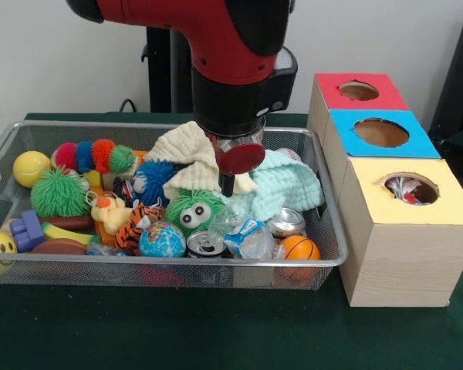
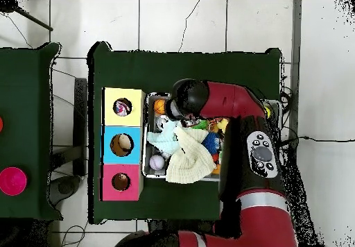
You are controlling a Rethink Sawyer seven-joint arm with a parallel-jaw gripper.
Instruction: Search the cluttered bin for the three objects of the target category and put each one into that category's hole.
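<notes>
Cream-yellow waffle cloth [image 1: 187, 153] lies beside the claw [image 1: 228, 183]; no writing legible.

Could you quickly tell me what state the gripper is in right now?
Gripper: down in the bin beside the cream cloth; cannot be told whether it is open or closed, or holding anything.

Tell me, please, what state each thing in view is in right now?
Cream-yellow cloth: draped atop the clutter, under the arm.
Bin: full of toys and cans.
Yellow-topped box hole: holds something dotted.
Blue-topped box hole: something inside, seen from overhead.
Cans: the dark one uncrushed.
</notes>
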